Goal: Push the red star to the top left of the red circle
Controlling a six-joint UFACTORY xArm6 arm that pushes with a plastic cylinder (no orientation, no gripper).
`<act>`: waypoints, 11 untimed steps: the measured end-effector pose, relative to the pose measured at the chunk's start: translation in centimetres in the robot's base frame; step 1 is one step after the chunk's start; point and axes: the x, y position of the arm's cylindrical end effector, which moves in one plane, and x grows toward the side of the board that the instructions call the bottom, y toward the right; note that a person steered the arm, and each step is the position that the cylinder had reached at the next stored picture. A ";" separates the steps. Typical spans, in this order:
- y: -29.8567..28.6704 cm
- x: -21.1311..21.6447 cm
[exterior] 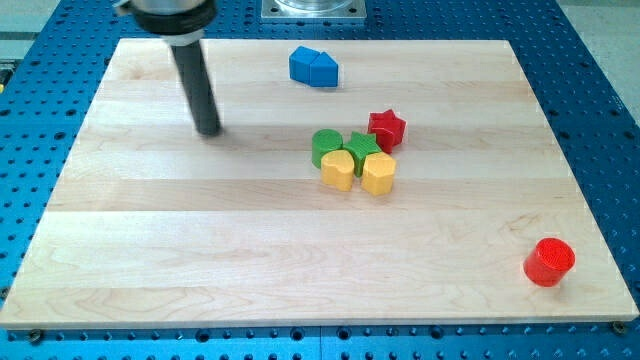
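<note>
Well right of my tip [208,131], red star [386,129].

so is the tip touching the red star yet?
Apart. The camera view shows my tip far to the view's left of the red star, with bare board plainly between them.

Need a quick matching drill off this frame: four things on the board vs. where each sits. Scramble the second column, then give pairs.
Things:
1. red star
2. red circle
3. blue block
4. my tip

Places:
A. near the view's bottom right corner
B. view's left, clear of all blocks
C. view's top, near the centre
D. right end of the central cluster

Pairs: 1-D, 2-A, 3-C, 4-B
</note>
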 end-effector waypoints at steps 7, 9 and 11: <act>24.7 6.3; 31.3 7.2; 35.3 7.4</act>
